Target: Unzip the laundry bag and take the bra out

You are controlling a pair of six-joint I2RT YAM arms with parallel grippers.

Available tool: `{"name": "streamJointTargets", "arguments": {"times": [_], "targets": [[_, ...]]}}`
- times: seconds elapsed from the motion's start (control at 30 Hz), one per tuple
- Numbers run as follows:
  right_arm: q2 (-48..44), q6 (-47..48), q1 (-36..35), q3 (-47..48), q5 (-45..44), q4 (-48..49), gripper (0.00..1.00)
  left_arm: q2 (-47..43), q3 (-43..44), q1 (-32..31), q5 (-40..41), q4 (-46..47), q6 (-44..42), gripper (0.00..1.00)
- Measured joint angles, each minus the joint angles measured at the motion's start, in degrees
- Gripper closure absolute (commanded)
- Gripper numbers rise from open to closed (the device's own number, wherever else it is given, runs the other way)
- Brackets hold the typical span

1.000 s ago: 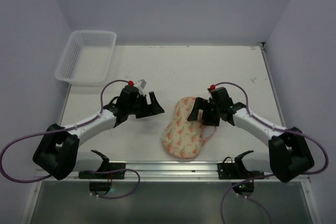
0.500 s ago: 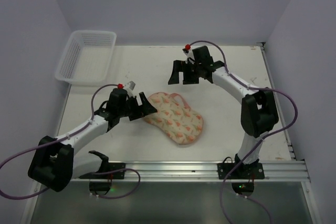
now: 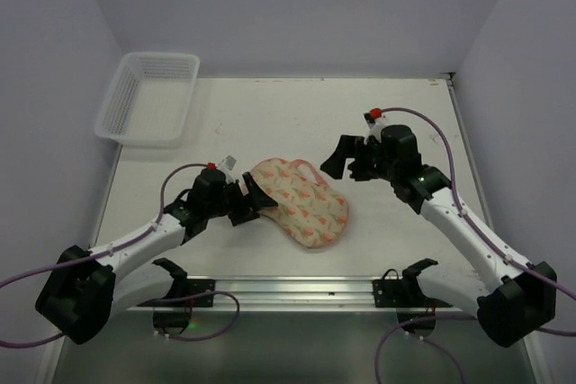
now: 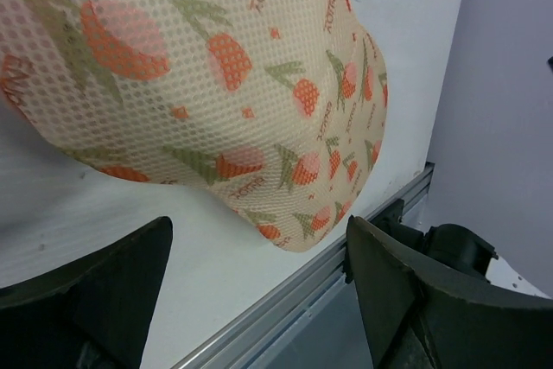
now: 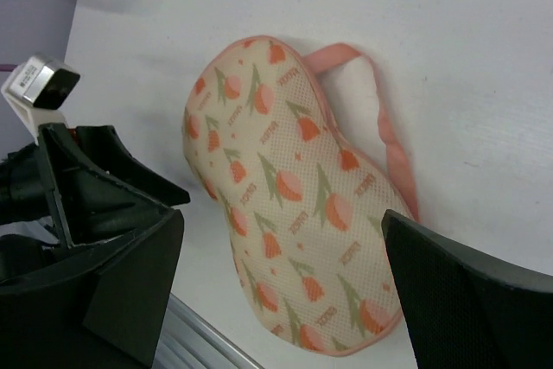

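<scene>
The laundry bag (image 3: pixel 301 204) is an oval cream pouch with orange tulip print, lying slantwise on the white table with its pink loop (image 3: pixel 308 166) at the far side. No opening shows on it, and the bra is hidden. My left gripper (image 3: pixel 259 200) is open at the bag's left end, and the wrist view shows the bag (image 4: pixel 216 75) just beyond its fingertips. Above the bag's right side, my right gripper (image 3: pixel 345 164) hangs open and empty. The right wrist view looks down on the bag (image 5: pixel 294 205) and its loop (image 5: pixel 384 127).
A white lattice basket (image 3: pixel 148 96) stands at the back left corner. A metal rail (image 3: pixel 297 287) runs along the table's near edge, close to the bag's lower end. Purple walls close in on both sides and the back.
The bag has turned from lengthwise to slantwise and shifted left. My right arm swung to the back, and now hangs high above the bag's right. My left gripper has moved in to the bag's left end.
</scene>
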State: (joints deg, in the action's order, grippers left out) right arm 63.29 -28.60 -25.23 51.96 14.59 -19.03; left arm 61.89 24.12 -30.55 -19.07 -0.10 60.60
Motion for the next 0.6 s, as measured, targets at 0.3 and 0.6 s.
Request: {"name": "streamJointTargets", "arguments": {"times": [0.3, 0.6], "targets": [[-13.14, -4.79, 0.0, -14.78, -1.27, 1.75, 0.01, 10.99, -1.27, -10.32, 3.65, 7.15, 6.86, 0.16], [-17.7, -5.99, 0.0, -17.99, -1.53, 4.83, 0.01, 14.93, -1.11, -18.56, 11.3, 12.35, 14.53, 0.25]]}}
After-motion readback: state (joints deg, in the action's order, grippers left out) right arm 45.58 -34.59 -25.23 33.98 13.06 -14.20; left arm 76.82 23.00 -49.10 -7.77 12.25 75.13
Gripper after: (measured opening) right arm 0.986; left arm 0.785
